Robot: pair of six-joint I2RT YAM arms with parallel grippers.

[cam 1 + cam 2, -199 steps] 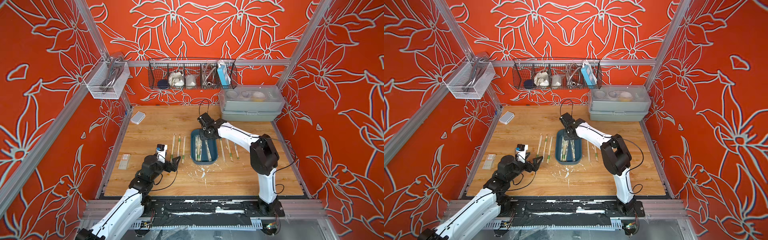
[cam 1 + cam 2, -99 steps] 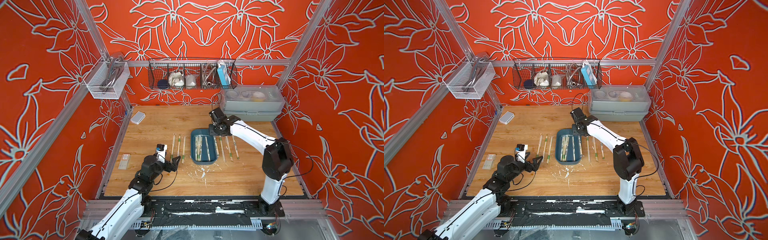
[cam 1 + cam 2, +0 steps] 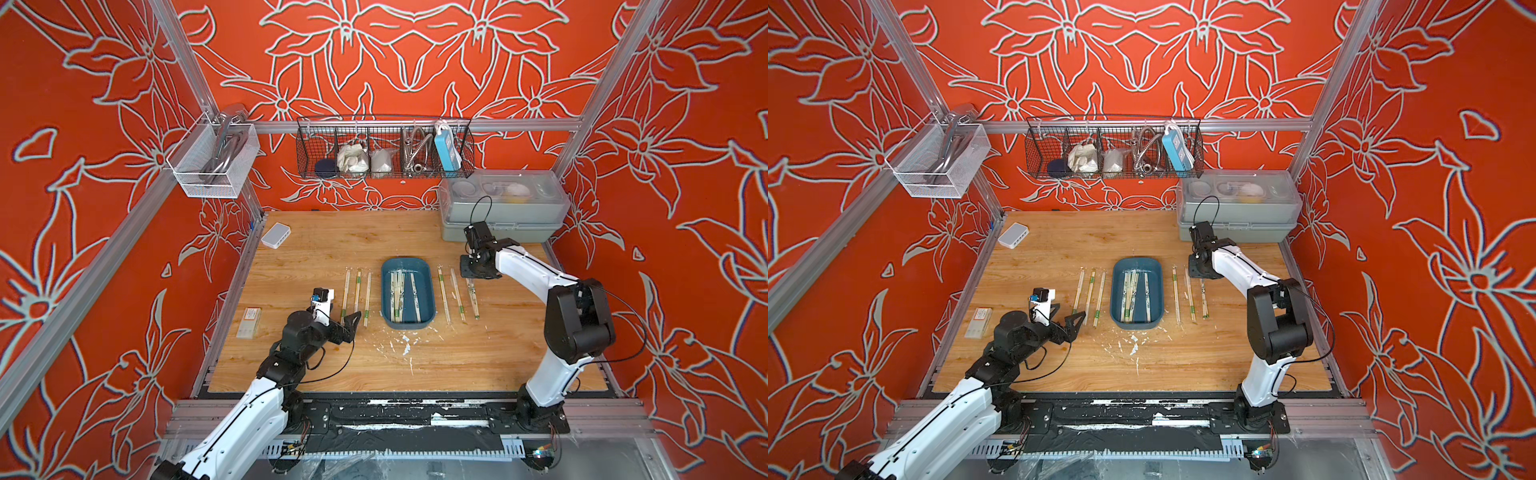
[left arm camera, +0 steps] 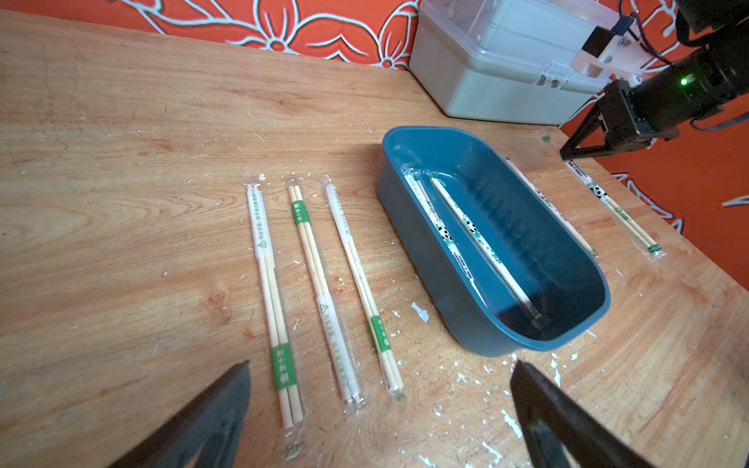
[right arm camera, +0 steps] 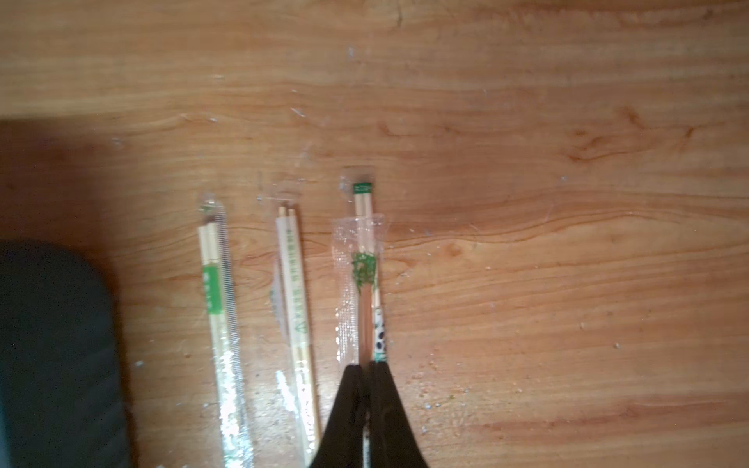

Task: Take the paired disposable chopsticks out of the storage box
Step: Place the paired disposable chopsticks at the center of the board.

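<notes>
Finding: my right claw [image 5: 368, 366] is clenched on one end of a chopstick pair [image 5: 366, 300] lifted out of the storage box [image 4: 421, 263]; my left claw [image 4: 381, 364] stands wide open, empty.

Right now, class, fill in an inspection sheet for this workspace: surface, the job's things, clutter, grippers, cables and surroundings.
Surface: wooden tabletop, white flecks in front of the teal tray.
Job's things: the tray holds several sleeved chopstick pairs; three pairs lie outside it on the left arm's side, three more on the right arm's.
Clutter: grey lidded case, white box, small pack.
Grippers: left gripper open, empty; right gripper shut on the panda-print pair.
Cables: black loop at the right wrist; slack black cable by the left arm.
Surroundings: orange floral walls, wire basket, white mesh basket.
</notes>
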